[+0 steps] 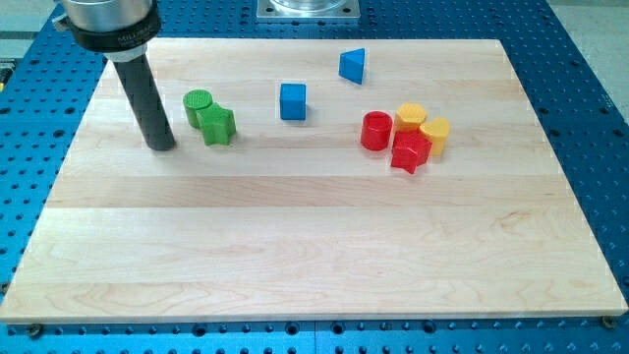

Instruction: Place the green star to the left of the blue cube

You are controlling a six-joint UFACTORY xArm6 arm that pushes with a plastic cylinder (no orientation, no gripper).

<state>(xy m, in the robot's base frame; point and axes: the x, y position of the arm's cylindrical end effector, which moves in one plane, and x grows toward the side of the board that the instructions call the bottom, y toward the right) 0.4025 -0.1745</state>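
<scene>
Rod upright, my tip (162, 147) on bench (295, 246), no end effector. Tip just left of green star (217, 125). Blue cube (293, 101) right of star, bare wood between.

A pale wooden board (314, 256) lies on a blue perforated table (590, 118), which borders it all round.
</scene>
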